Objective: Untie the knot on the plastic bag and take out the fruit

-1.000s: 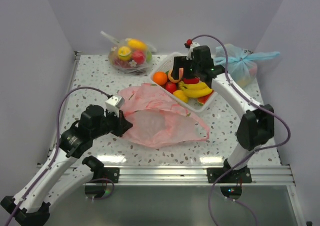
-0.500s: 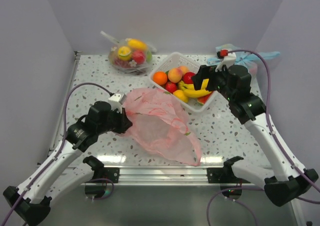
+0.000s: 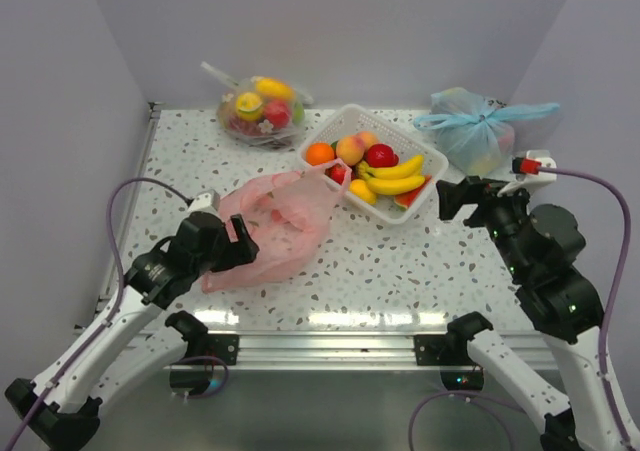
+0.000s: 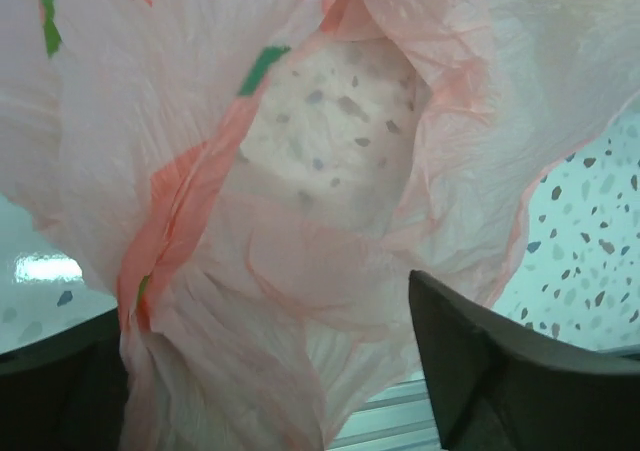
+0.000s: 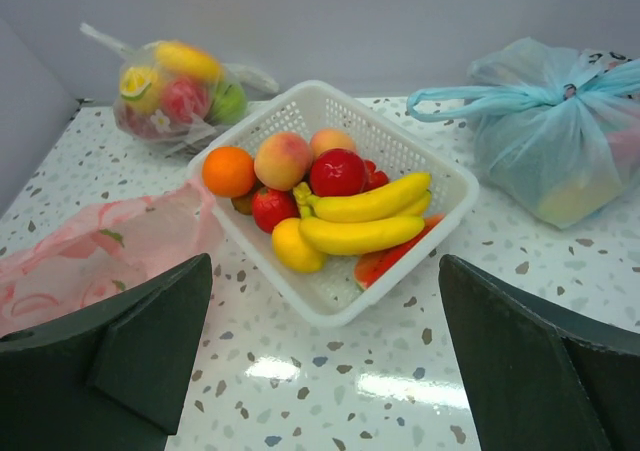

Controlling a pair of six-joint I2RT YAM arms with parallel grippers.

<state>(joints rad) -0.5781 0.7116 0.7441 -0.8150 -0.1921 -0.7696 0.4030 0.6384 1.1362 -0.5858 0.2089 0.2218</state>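
The plastic bag [image 3: 268, 226] lies slack on the table [image 3: 400, 271], just left of the white basket [image 3: 428, 161] holding the fruit [image 3: 385, 171]. Your left gripper [image 3: 238, 246] stands spread, loose film between its fingers; the right gripper [image 3: 455, 199] gapes empty. Draw the left back slowly so no film snags, then check the bag looks empty.

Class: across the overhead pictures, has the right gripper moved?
Yes. The right gripper has drawn back from above the white basket to its right, nearer the front edge of the table.
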